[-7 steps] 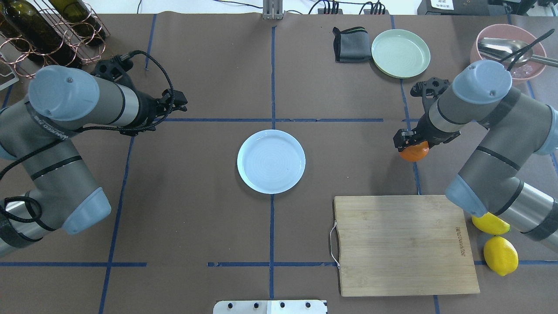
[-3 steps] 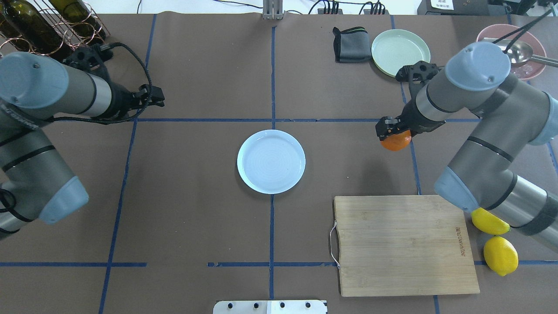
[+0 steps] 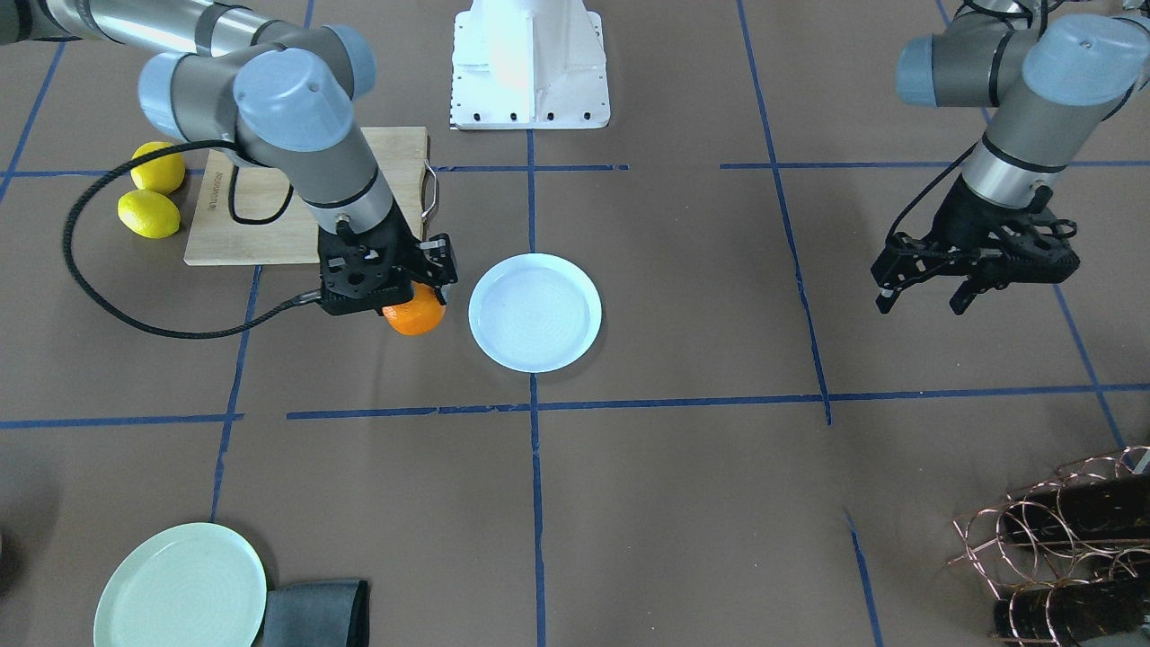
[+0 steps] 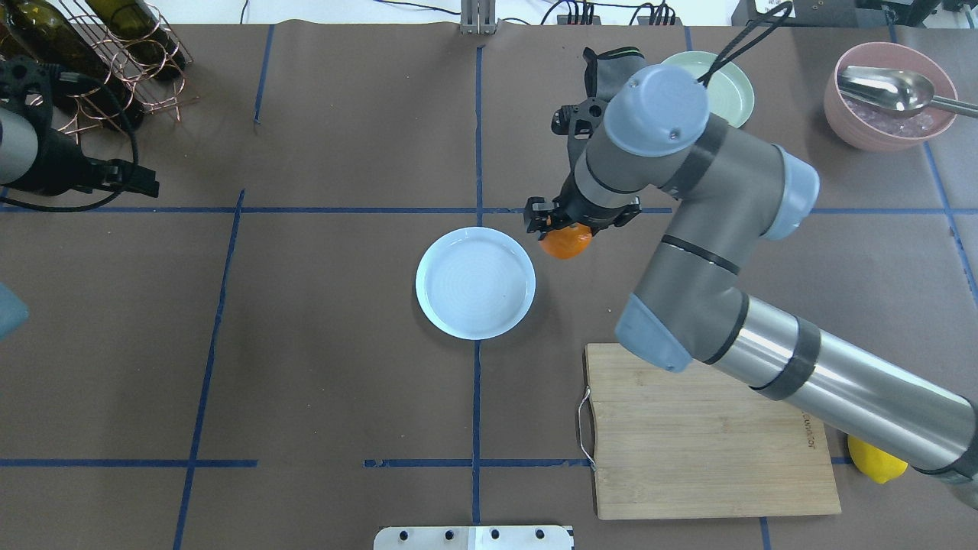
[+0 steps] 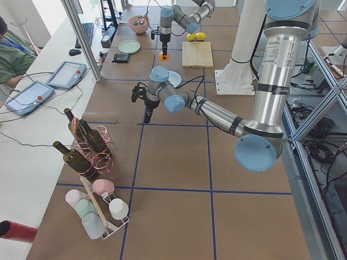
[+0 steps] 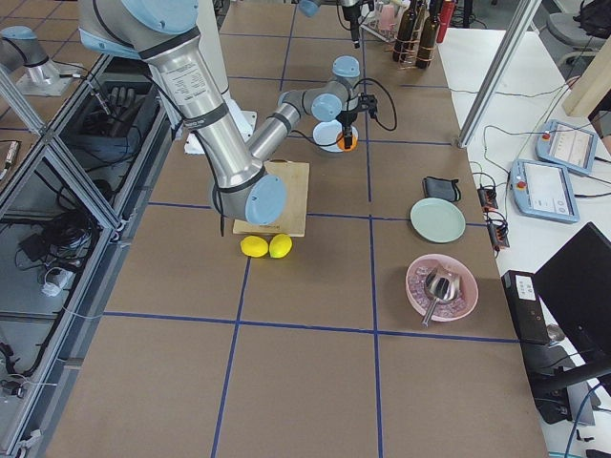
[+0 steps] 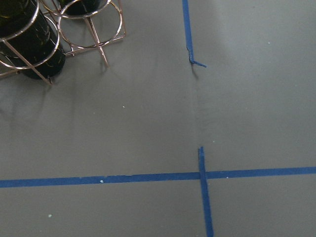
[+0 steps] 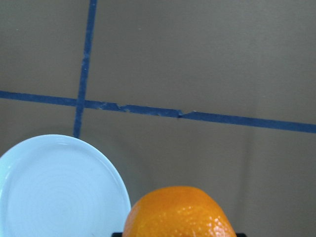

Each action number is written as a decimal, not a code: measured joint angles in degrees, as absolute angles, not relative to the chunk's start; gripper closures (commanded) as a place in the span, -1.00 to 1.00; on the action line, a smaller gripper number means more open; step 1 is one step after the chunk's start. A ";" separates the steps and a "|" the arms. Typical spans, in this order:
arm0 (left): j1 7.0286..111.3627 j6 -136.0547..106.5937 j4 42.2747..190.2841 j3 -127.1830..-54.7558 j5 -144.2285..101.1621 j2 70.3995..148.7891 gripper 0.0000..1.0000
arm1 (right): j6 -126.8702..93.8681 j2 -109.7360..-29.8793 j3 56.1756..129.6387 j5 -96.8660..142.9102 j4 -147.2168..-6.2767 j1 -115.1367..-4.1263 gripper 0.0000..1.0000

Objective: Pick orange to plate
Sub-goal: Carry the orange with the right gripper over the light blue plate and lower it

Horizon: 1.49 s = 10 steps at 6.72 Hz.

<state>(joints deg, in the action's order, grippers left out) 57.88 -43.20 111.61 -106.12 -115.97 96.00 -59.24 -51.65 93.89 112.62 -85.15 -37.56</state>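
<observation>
Currently: right gripper (image 3: 402,289) pinches the orange (image 4: 565,243) from above, apparently off the table, just beside the pale blue plate (image 4: 475,283) and not yet over it. Risk: an early release lands it on the rim, and round fruit rolls off. Left gripper (image 3: 921,301) spread, empty, well apart. Around: cutting board (image 4: 710,428), mint-green plate (image 3: 180,589), two lemons (image 3: 148,214). Nothing between orange and plate.

- Brown paper-covered counter (image 4: 321,367), marked into a grid by blue tape lines (image 4: 475,412).
- Long white side desk (image 5: 24,157) alongside the counter.
- Silver metal post (image 5: 81,38) at the counter's edge.
- Bright, even light.
</observation>
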 measured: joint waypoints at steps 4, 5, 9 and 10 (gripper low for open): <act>66.39 -22.52 106.62 -105.33 -118.10 92.08 -1.00 | -61.52 -41.73 82.21 105.26 -84.80 -30.79 1.00; 67.74 -21.65 106.38 -105.10 -118.14 91.58 -1.00 | -61.51 -41.13 80.46 104.25 -84.70 -29.59 0.30; 70.79 -19.40 105.84 -104.72 -118.17 89.51 -1.00 | -64.65 -40.14 78.80 104.03 -81.71 -28.75 -1.00; 72.12 -16.68 105.30 -104.60 -118.19 88.75 -1.00 | -65.55 -40.12 79.49 104.60 -81.09 -28.93 -1.00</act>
<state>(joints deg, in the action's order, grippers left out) 72.12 -16.68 105.30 -104.60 -118.19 88.75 -65.55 -40.12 79.49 104.60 -81.09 -28.93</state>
